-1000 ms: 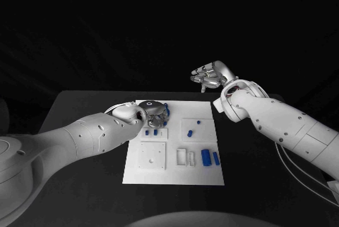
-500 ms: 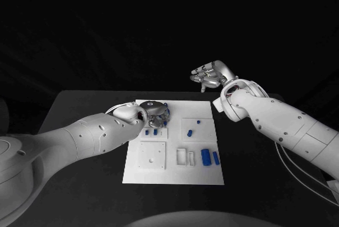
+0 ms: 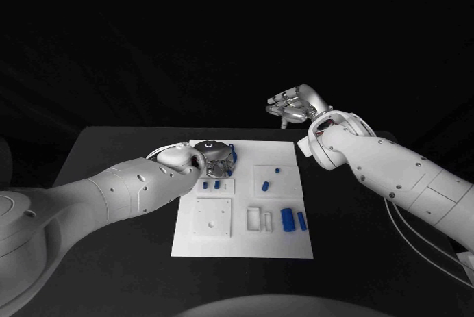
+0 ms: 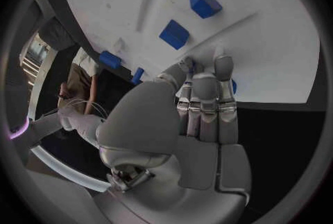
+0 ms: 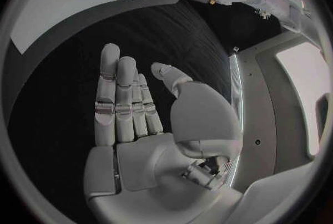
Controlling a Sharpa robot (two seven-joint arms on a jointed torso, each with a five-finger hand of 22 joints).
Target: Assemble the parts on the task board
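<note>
My left hand (image 3: 210,159) pinches a small blue plastic part (image 3: 232,153) over the far-left corner of the white rectangular task board (image 3: 286,245); my right hand (image 3: 293,106) hovers empty, fingers close together. I'd align the part squarely before lowering.

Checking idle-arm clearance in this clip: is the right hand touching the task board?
Apart. In the head view the right hand hangs raised beyond the table's far edge, well clear of the task board; the right wrist view shows its fingers close together and holding nothing.
</note>
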